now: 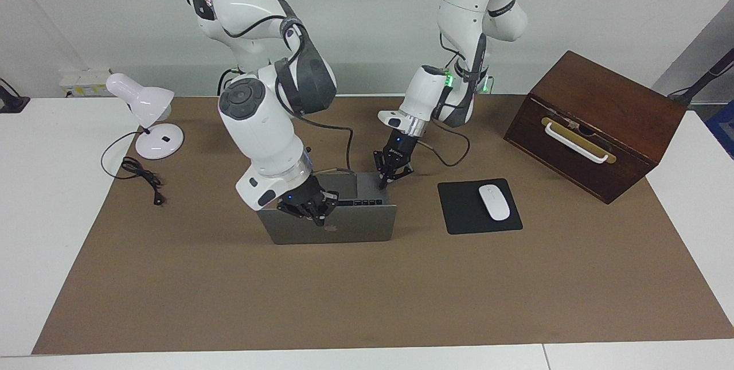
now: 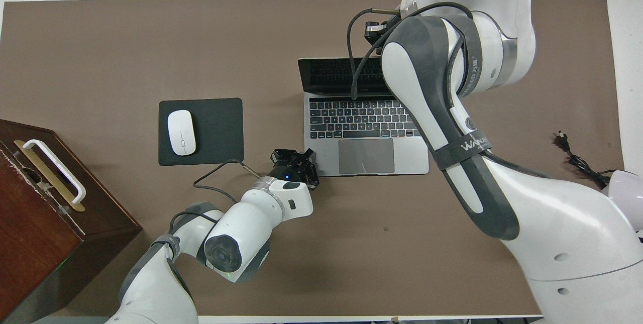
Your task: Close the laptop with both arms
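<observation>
Facing view: the laptop (image 1: 332, 222) stands open mid-table on the brown mat (image 1: 367, 295), its lid back turned away from the robots. The right gripper (image 1: 312, 207) sits at the lid's top edge, toward the right arm's end. Its fingers are closed. The left gripper (image 1: 391, 173) hangs low at the base corner nearest the robots, toward the mouse pad (image 1: 479, 206); its fingers appear slightly parted and hold nothing.

I judge the step to be tipping the lid down. I would push along the hinge arc, slowly, while the left gripper steadies the base.

Overhead view: the left gripper (image 2: 296, 163) is beside the trackpad (image 2: 366, 155) corner. The right arm (image 2: 452, 128) covers its own gripper and part of the keyboard (image 2: 351, 119).
</observation>
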{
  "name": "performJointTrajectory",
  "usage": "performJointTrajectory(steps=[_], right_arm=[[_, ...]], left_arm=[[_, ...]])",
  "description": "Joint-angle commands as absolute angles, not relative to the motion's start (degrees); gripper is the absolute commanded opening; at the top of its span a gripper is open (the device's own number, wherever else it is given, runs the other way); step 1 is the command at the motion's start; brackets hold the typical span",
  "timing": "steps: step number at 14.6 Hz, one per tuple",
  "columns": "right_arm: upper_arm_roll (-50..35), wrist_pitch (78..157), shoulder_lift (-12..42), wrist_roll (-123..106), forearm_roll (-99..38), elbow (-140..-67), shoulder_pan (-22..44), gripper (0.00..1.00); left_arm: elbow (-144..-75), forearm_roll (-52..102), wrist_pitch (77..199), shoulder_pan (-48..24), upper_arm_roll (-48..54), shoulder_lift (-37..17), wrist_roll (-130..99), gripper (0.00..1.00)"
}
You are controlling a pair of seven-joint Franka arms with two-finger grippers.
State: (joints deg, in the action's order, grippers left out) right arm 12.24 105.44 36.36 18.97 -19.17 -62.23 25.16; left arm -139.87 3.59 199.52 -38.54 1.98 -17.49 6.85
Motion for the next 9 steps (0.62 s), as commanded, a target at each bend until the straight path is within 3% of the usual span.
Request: performJointTrajectory(steps=[1, 9], right_arm=[[12.0, 104.2, 36.4, 21.8, -20.7, -63.3, 25.1, 0.0], [12.5, 95.0, 35.6, 28.6, -26.5, -67.5, 24.9, 0.0]], left_arm=[[-141.4, 3.8, 200.7, -39.6, 1.1, -17.9, 8.7, 0.0], [-145.0, 3.8, 200.7, -40.5, 1.1, -17.2, 8.9, 0.0]])
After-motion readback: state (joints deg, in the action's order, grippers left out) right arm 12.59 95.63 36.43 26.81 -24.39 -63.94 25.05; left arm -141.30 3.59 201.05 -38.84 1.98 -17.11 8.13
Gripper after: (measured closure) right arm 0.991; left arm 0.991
